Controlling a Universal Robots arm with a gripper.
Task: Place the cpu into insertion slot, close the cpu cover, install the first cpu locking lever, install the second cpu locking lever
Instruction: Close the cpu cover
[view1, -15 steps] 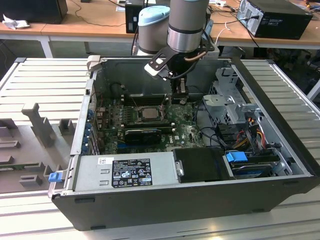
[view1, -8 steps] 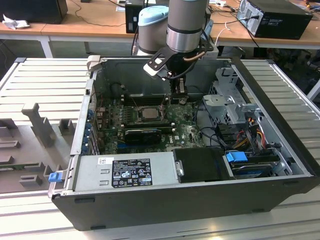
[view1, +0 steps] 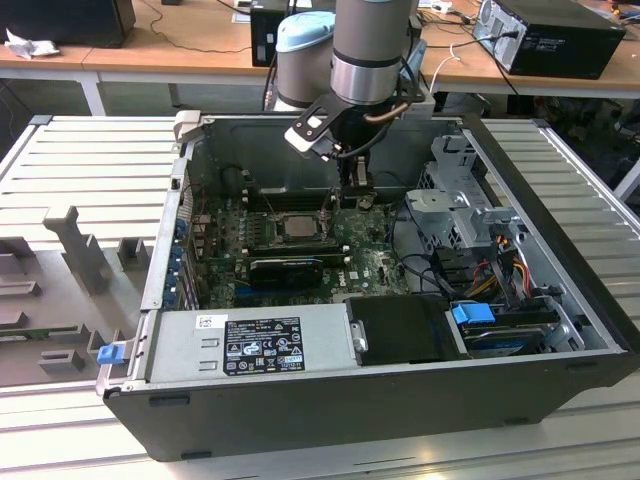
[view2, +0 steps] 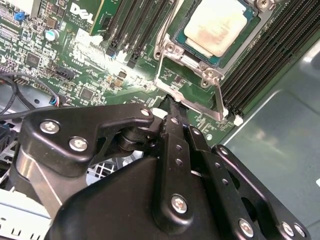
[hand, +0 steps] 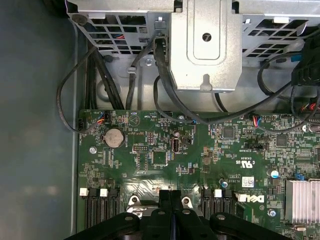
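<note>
Cpu (view2: 220, 25) lies under the lowered cpu cover (view2: 192, 62) inside the case (view1: 350, 410); second wrist view shows my jaws clenched beside that cover.

There is one cpu (view2: 220, 25), one coin battery (hand: 113, 136), one finned heatsink (hand: 302, 200), one claw (hand: 170, 192), one computer case (view1: 400, 410).

I see a white maker's logo (view2: 81, 15) (hand: 254, 198) printed on the green motherboard (hand: 165, 150) in both wrist views. In the exterior view, the power supply (view1: 325, 340) carries a black label (view1: 262, 345) with white print, and a small white sticker (view1: 211, 322) sits just on the exterior view's left of it. I can't make out the small print.
</note>
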